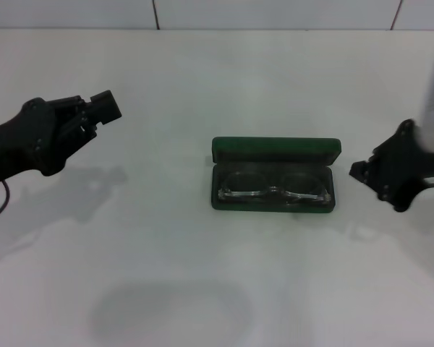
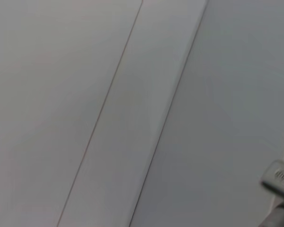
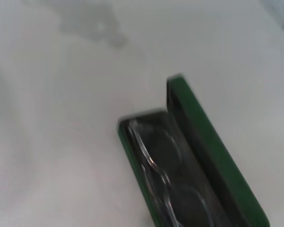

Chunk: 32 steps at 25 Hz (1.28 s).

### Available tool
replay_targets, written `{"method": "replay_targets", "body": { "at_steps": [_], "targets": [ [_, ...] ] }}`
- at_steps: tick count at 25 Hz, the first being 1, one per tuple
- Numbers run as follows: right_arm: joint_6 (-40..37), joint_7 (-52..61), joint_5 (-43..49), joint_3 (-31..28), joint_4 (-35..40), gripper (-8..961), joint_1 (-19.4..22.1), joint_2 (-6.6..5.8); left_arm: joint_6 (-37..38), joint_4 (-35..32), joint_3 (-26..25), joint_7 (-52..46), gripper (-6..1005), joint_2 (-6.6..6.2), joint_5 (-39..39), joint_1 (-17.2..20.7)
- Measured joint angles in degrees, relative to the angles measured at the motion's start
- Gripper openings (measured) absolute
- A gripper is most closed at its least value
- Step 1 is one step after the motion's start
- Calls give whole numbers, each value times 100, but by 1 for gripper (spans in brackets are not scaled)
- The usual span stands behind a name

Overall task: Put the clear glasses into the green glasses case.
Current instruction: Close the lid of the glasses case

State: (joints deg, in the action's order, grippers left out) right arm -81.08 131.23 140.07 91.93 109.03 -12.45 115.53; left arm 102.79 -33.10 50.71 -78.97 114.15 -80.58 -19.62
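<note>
The green glasses case [image 1: 275, 150] lies open in the middle of the white table, its lid standing up at the far side. The clear glasses [image 1: 273, 189] lie inside it on the dark lining, lenses side by side. The right wrist view shows the same case [image 3: 213, 151] with the glasses [image 3: 158, 172] in it. My right gripper [image 1: 360, 172] hovers just to the right of the case, apart from it. My left gripper [image 1: 108, 107] hangs far off to the left, above the table and holding nothing that I can see.
The white table [image 1: 166, 253] spreads around the case, with a tiled wall edge [image 1: 155, 14] at the back. The left wrist view shows only pale surfaces and a cable plug [image 2: 279, 177].
</note>
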Motion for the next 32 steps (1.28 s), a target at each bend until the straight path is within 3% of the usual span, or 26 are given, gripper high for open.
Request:
{"method": "replay_targets", "body": {
  "at_steps": [4, 8, 9, 10, 15, 20, 23, 25, 28, 32],
  "targets": [
    [-471, -1201, -1755, -1367, -146, 19, 403, -5, -22, 0, -22, -69, 89, -122, -237, -191],
    [-1433, -2285, -3355, -3195, -1096, 35, 488, -8, -56, 1, -19, -91, 90, -92, -372, -654],
    [-1433, -2285, -3355, -3195, -1096, 39, 488, -8, -56, 1, -19, -91, 91, -92, -372, -654],
    [-1979, -2919, -3970, -4249, -1846, 43, 423, -9, -64, -3, -18, -98, 91, -65, -412, -858],
    [-2441, -3550, -4191, -5730, -2718, 63, 293, -15, -163, -4, 16, -281, 120, -55, -570, -1231],
    [-2424, -3855, -4390, -6201, -3386, 363, 293, -10, -418, -26, 18, -438, 161, 62, -904, -1517],
    [-2408, -4150, -4497, -6283, -3789, 503, 285, -11, -856, -108, 27, -667, 298, 170, -1467, -1807],
    [-2366, -4311, -4502, -6296, -3952, 530, 288, -11, -1227, -189, 33, -1052, 389, 252, -2088, -2125],
    [-2264, -4391, -4351, -6329, -4078, 570, 292, -12, -1707, -233, 37, -1317, 436, 428, -2857, -2520],
    [-2044, -4398, -4202, -6362, -4140, 624, 338, -14, -2188, -172, 122, -1329, 483, 532, -3050, -2675]
  ]
}}
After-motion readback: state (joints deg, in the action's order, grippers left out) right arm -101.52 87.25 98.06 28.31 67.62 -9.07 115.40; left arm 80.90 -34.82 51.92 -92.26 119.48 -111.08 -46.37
